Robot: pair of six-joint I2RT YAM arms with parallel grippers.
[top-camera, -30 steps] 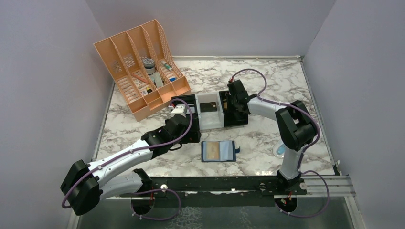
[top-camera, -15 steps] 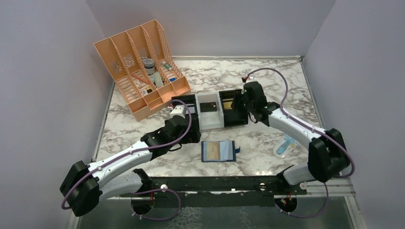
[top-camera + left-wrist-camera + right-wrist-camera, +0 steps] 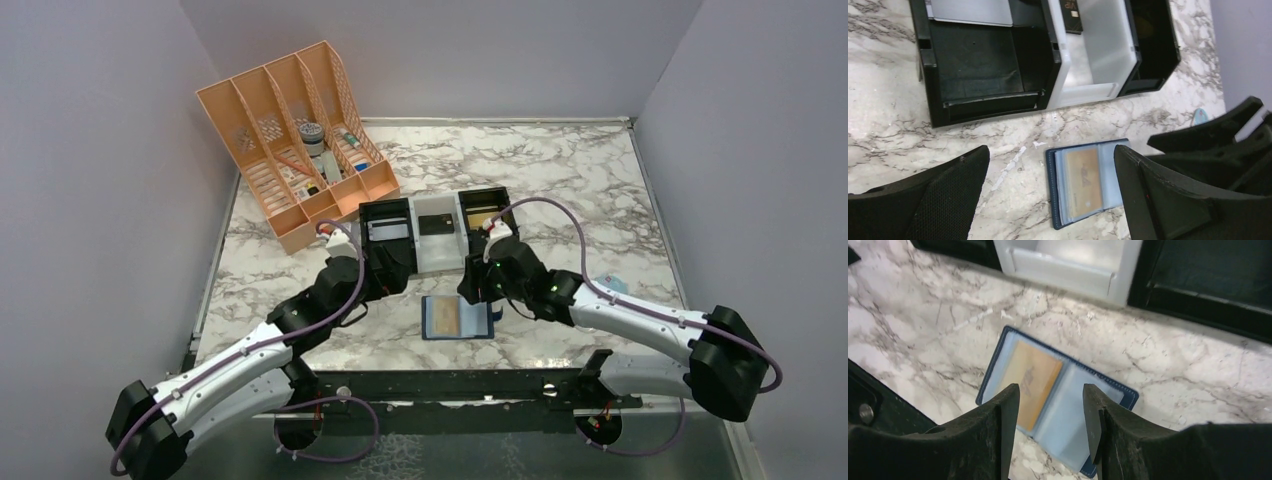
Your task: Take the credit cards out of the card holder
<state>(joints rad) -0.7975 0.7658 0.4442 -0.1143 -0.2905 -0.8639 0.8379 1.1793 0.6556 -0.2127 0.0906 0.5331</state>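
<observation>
Top external view: card holder [image 3: 458, 318] lies open and flat on the marble bench [image 3: 560, 180], lower centre of frame, just below the row of black and white trays [image 3: 441, 262]. One gold-tan card [image 3: 1032, 382] is in its left pocket; the right pocket looks empty. Right gripper [image 3: 1049, 400] hangs just above the holder, fingers apart, nothing between them. Left gripper [image 3: 1050, 155] is spread wide and empty, off the holder's upper-left corner.

Handling, my guess: the card is light, stiff, slick plastic, so it needs a thin pinch on a short edge. I can't tell which pocket side is open. The holder is soft and light and will likely slide or lift with the card, so I'd pin the empty pocket or the spine with one gripper and draw the card out flat with the other.
</observation>
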